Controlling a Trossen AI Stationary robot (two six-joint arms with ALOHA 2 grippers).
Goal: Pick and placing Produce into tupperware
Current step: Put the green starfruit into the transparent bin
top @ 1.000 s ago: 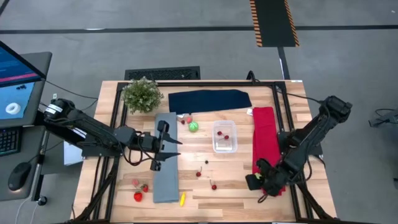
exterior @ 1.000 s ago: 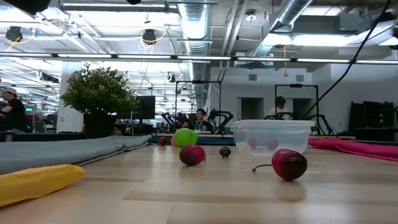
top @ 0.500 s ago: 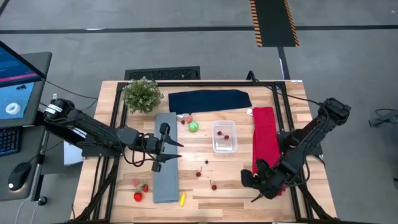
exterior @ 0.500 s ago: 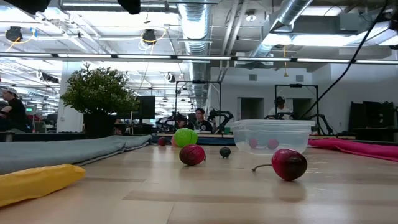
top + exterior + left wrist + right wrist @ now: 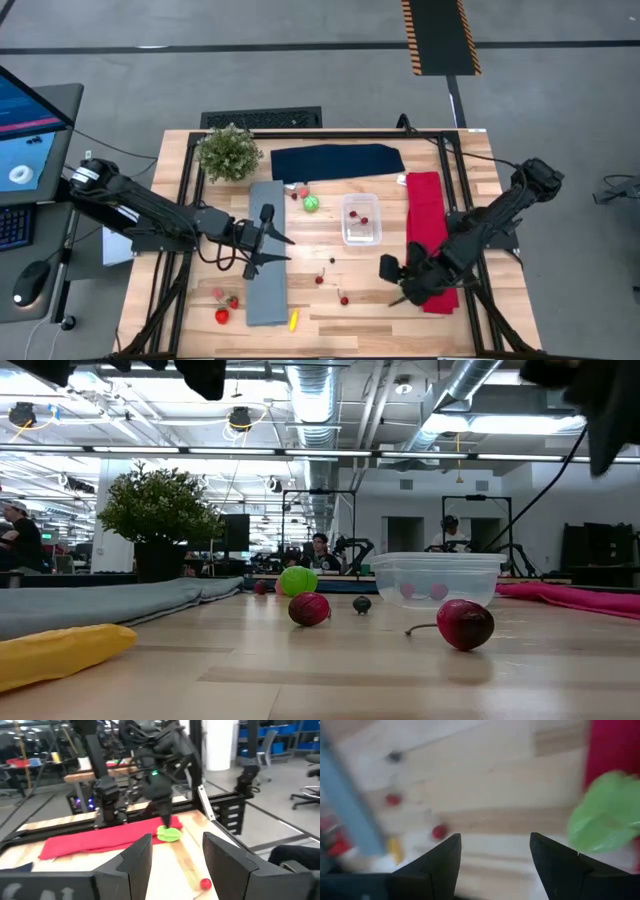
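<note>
Right gripper (image 5: pixel 392 283) shifted left, spread; right wrist alone shows green produce (image 5: pixel 602 815) beneath.

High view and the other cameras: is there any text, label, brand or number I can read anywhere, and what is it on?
No readable text in any view.
Monitor beside the table's left side: blue screen content, too small to read.
Floor strip beyond the table: orange and black hazard stripes, a marking only, no words.
Tupperware, produce and cloths: no labels visible.
Room behind in the low view: no legible signs.

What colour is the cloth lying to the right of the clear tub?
Red; the cloth beside the tub shows best in the high view.
</note>
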